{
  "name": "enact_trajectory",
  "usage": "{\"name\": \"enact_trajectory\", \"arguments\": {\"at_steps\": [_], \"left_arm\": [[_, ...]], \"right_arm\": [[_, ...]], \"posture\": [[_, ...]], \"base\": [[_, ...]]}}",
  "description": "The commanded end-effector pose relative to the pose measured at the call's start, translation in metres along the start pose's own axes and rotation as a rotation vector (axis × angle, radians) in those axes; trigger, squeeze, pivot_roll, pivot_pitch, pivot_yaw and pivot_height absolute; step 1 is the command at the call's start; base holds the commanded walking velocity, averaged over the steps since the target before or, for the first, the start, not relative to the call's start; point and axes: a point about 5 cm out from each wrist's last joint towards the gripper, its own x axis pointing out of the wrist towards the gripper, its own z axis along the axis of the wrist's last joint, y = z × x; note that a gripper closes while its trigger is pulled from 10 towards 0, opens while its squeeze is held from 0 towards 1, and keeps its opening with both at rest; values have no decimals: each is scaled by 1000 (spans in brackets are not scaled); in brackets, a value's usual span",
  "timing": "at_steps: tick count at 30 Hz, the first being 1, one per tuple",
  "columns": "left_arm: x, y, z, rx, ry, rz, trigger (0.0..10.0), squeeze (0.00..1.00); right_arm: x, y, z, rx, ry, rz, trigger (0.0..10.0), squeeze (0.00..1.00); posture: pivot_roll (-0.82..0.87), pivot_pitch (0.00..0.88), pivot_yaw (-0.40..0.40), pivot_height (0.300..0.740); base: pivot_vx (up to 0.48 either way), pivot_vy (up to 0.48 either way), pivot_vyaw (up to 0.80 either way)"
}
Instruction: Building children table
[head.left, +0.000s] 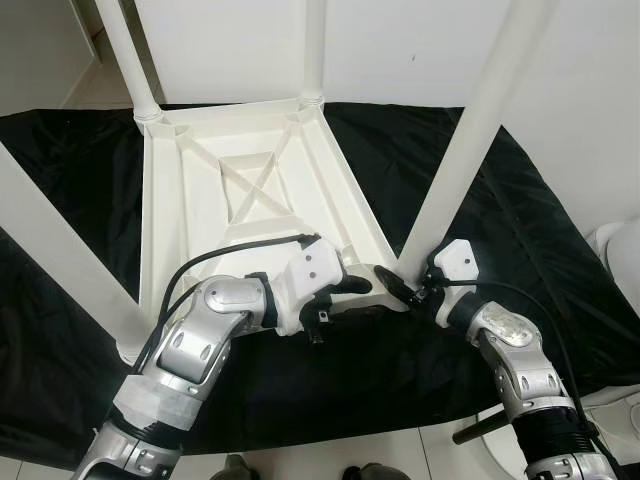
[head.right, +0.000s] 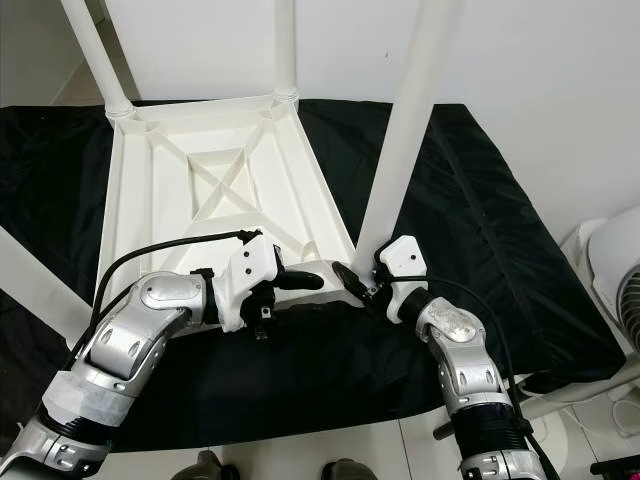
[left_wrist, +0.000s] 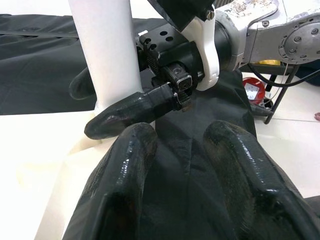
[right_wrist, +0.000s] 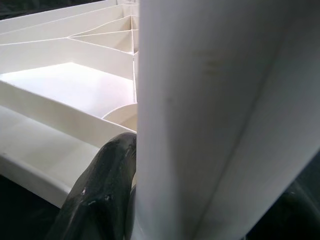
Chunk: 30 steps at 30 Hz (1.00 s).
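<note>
A white plastic children's table (head.left: 250, 190) lies upside down on a black cloth, its legs pointing up. My right gripper (head.left: 405, 288) is shut on the base of the near right leg (head.left: 470, 140), where the leg meets the table's corner. In the right wrist view the leg (right_wrist: 215, 120) stands close, with one black finger (right_wrist: 100, 195) pressed against it. My left gripper (head.left: 350, 285) is open at the table's near rim, just left of that corner. The left wrist view looks past its spread fingers (left_wrist: 125, 170) to the leg (left_wrist: 105, 50).
Three other legs stand up: back left (head.left: 130, 60), back middle (head.left: 313, 50), near left (head.left: 60, 250). The black cloth (head.left: 450, 170) covers a work table up to a white wall. A white fan (head.right: 610, 270) stands at the right on the tiles.
</note>
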Motion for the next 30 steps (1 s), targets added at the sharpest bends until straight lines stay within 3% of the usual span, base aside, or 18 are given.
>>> {"name": "enact_trajectory", "arguments": {"at_steps": [1,6,7,8,9,11,16,20,25,26,27,30], "left_arm": [[1,-1,-1,-6,7,41,10000,0],[1,-3,-2,-10,7,38,10000,0],[1,-4,-2,-11,7,37,10000,0],[1,-4,-2,-11,7,37,10000,0],[1,-4,-3,-11,10,36,10000,0],[2,-5,-3,-10,9,34,10000,0],[3,-4,-2,-6,8,30,10000,0],[4,-4,-1,-3,6,27,10000,0],[4,-4,-1,0,5,21,10000,0],[5,-4,-1,1,5,20,10000,0],[5,-4,-1,2,4,20,10000,0],[5,-4,0,4,3,19,10000,0]], "right_arm": [[-5,4,-6,47,23,-24,10000,0],[-4,8,-5,65,24,-137,10000,0],[-3,9,-5,96,15,-270,10000,0],[-3,9,-5,96,15,-270,10000,0],[-3,14,-5,140,17,-464,10000,0],[-2,21,-4,162,16,-530,10000,0],[3,35,-1,161,17,-608,10000,0],[9,45,-1,195,19,-602,10000,0],[10,47,2,190,20,-597,10000,0],[10,46,2,190,24,-606,10000,173],[9,46,3,194,21,-613,10000,1000],[8,44,5,194,6,-606,10000,1000]], "posture": [[-119,60,-1,740],[-119,65,-5,740],[-120,65,-7,740],[-120,65,-7,740],[-122,64,-6,740],[-122,63,-6,740],[-123,59,-6,740],[-123,53,-3,740],[-125,48,-4,740],[-125,48,-4,740],[-125,48,-4,740],[-125,48,-4,740]], "base": [[0,0,0],[0,0,0],[0,0,0],[0,0,0],[0,0,0],[0,0,0],[0,0,0],[0,0,0],[0,0,0],[0,0,0],[0,0,0],[0,0,0]]}}
